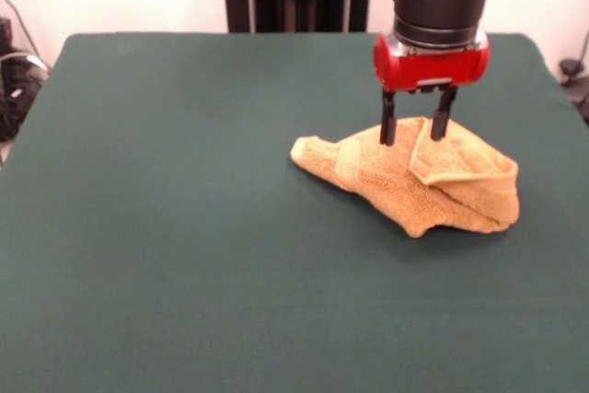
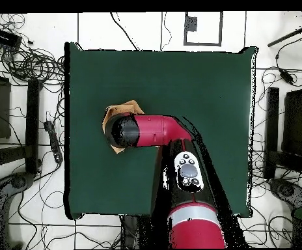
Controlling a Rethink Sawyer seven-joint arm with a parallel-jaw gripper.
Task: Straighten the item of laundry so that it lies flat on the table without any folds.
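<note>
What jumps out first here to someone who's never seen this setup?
The red and black gripper comes down from above, its two dark fingers open and apart over a crumpled orange-tan towel. The towel lies bunched and folded right of centre on the dark green table. In the overhead view the arm hides most of the towel.

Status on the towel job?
Gripper open, fingers hovering above the towel. Towel crumpled, folded over, not flat. Table has nothing else on it.
</note>
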